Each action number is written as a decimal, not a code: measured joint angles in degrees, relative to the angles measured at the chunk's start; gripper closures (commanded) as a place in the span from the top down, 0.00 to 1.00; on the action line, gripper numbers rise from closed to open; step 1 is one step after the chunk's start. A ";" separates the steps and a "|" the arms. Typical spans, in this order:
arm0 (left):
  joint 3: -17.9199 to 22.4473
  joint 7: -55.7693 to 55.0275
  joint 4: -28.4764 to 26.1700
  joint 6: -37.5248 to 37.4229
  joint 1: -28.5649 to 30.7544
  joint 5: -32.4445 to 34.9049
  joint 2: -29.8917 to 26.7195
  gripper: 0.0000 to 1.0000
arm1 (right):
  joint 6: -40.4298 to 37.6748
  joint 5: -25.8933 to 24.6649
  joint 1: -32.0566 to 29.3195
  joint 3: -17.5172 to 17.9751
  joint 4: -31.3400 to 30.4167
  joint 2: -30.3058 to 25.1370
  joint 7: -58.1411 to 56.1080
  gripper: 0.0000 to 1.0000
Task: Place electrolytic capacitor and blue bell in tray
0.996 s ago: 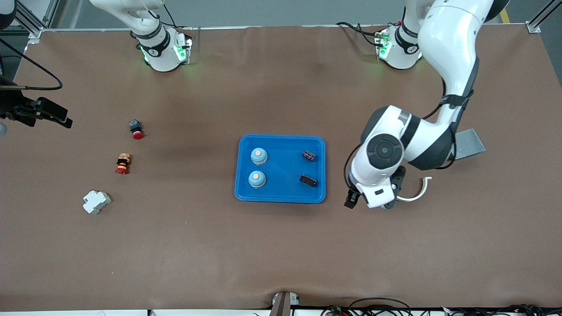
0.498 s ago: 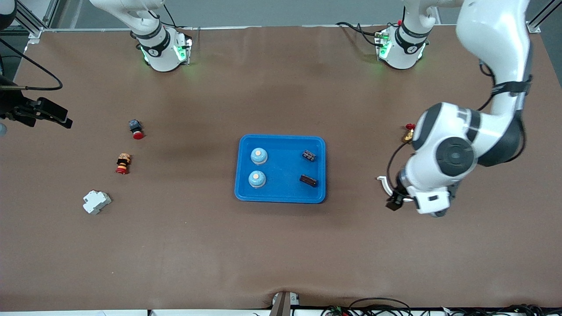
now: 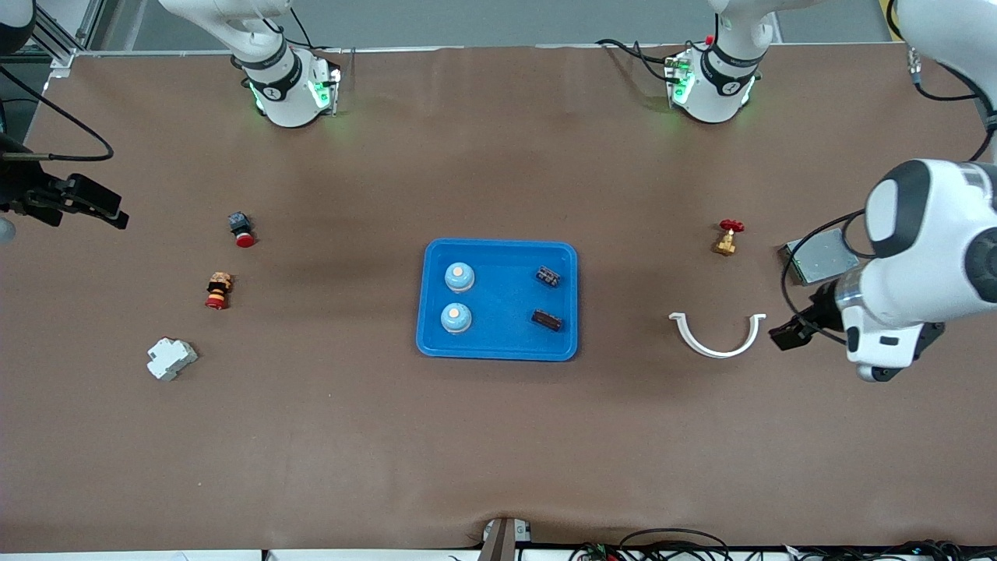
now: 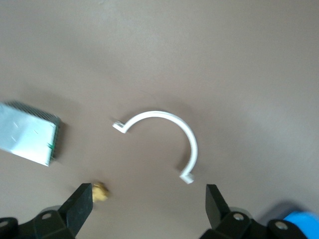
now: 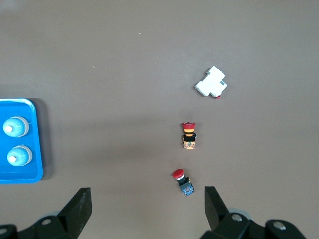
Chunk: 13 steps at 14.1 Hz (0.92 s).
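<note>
Front view: blue tray [image 3: 498,348] sits mid-worktop [image 3: 498,452]. Two blue bells [image 3: 459,276] are stood in its half toward the right arm's end, two capacitors [image 3: 547,319] are laid in the half toward the left arm's end, long axes slanted across the tray. Task is judged done; nothing of it is left outside the tray. Left pincer [image 3: 794,333] is hung over bare worktop between the white half-ring clip [image 3: 717,336] and the grey metal box [image 3: 819,257], well apart from the tray. Right pincer is seen at the far left edge.

Left wrist view: left pincer [image 4: 149,204] is spread wide, nothing held; clip and box are seen below it.

Right wrist view: right pincer [image 5: 147,206] is spread wide, empty, parked over the worktop; that arm waits.
</note>
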 measured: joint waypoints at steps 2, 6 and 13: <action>0.11 11.43 -0.21 -1.52 2.49 -0.49 -0.84 1.00 | 0.00 -0.02 0.00 0.02 0.00 0.00 0.00 1.00; 0.45 18.82 -0.20 -2.53 3.81 -0.65 -2.73 1.00 | 0.00 0.00 0.00 0.12 -0.04 0.00 0.01 1.00; 0.16 19.99 2.04 -2.51 3.31 -0.65 -6.18 1.00 | 0.00 0.01 0.00 0.13 -0.10 0.00 0.03 1.00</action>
